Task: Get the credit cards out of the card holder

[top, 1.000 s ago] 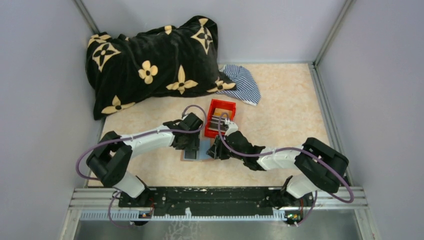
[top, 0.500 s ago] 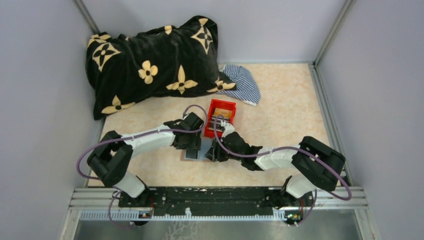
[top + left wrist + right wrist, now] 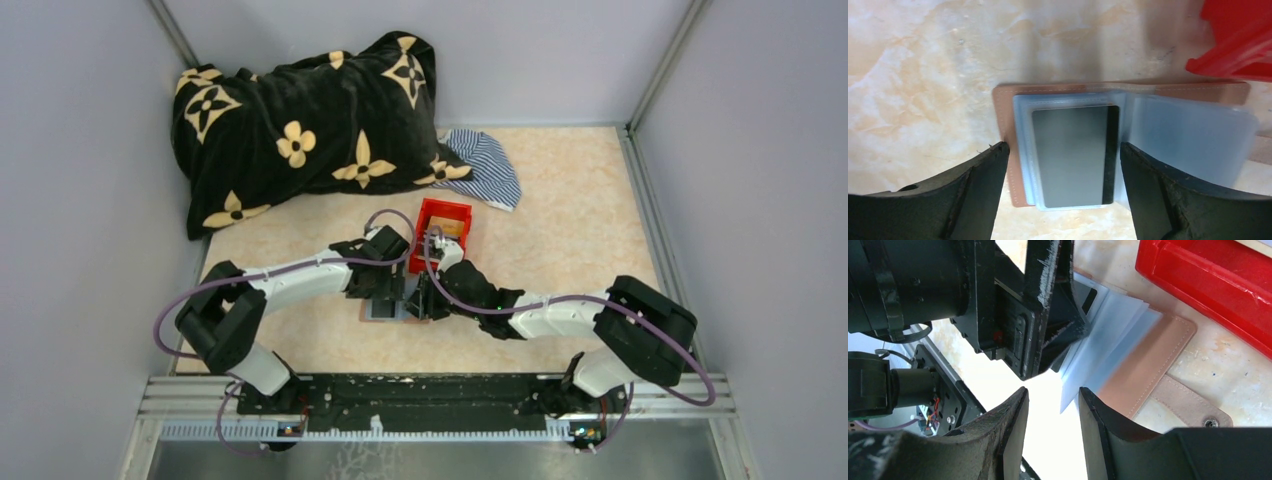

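We see the card holder (image 3: 1128,125) lying open on the surface (image 3: 560,230), just beside the red bin (image 3: 1208,285). The left gripper (image 3: 1064,147) stands wide and empty, straddling 1 grey card (image 3: 1070,155) in its clear sleeve. We judge it should close on the card alone and draw it along the pocket. The right gripper (image 3: 1053,391) is partly parted at a lifted sleeve leaf; we cannot tell whether it pinches it. Behind lie a flowered black blanket (image 3: 300,120) and a striped cloth (image 3: 485,165), between grey walls.
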Controlling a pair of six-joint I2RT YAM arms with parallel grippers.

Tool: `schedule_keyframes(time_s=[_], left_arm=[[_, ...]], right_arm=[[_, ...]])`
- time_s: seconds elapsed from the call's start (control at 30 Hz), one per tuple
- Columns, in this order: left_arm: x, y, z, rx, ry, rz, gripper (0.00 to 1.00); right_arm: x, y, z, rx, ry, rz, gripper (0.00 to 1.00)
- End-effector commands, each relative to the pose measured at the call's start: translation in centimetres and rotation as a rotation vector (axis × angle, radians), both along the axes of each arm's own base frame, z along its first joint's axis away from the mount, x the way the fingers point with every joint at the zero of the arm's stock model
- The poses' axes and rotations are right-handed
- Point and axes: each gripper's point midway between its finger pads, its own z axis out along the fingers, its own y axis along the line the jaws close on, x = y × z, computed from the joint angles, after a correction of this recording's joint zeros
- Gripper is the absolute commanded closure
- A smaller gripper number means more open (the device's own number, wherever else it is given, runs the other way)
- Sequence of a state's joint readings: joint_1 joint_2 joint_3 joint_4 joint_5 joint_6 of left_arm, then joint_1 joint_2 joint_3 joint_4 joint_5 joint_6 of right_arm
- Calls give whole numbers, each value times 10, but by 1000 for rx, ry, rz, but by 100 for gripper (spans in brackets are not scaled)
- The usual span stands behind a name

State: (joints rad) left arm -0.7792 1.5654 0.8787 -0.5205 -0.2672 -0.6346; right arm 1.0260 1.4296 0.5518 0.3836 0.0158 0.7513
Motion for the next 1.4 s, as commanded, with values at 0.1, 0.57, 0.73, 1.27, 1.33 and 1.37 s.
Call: schedule_keyframes(time_s=[0.1,0.57,0.73,1.27,1.33,1.37], left_arm=[[4,10,20,50,-30,30,13],[-1,-9,18,138,-12,-6,14],[-3,-3,17,149,-16,13,14],[-16,-6,-16,142,59,-9,14],[-17,-6,-19,143,65,-12,15],[-18,-6,-20,142,67,-14,15]], right_arm=[[4,7,24,57,-55,-1,57],[3,2,23,59,-55,-8,57],[2,2,22,57,-53,-3,57],[0,-1,18,48,-44,-5,57],[0,-1,17,47,-42,-7,57],[0,-1,17,49,-42,-7,57]])
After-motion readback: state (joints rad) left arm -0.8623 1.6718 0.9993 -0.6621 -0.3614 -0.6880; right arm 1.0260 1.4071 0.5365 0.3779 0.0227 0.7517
